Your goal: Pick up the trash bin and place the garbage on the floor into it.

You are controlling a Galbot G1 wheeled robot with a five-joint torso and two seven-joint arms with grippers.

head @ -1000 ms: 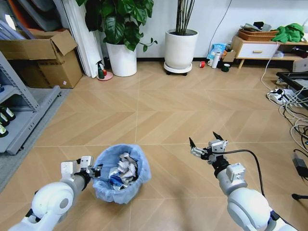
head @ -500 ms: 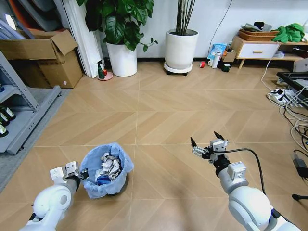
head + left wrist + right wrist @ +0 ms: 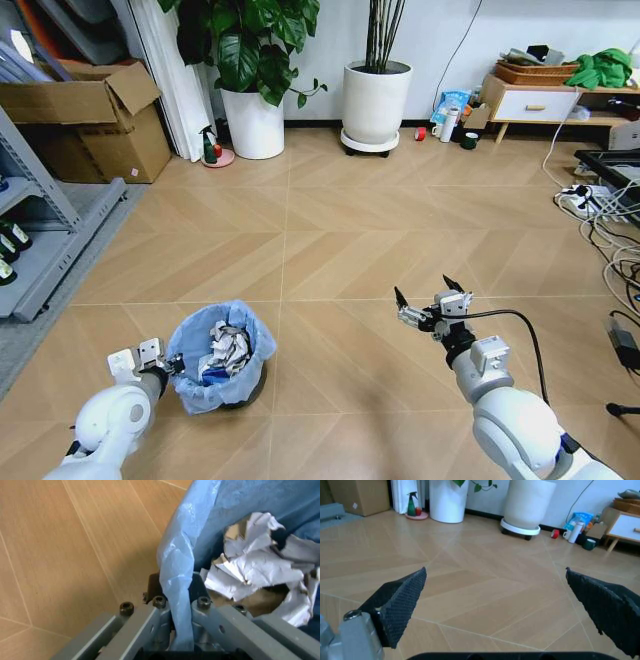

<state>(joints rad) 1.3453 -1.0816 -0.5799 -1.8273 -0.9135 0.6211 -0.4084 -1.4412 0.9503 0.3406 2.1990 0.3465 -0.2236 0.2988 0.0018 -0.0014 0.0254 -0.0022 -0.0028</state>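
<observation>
Left pincer pinches only the trash bin liner; bag may slip. Right pincer hangs released.

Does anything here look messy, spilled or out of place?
Nothing stands out. The trash bin sits upright, crumpled paper inside, left end effector pinching its bag rim. Right end effector hangs open over bare floor.

left gripper clamped low; right gripper spread wide, raised.
</observation>
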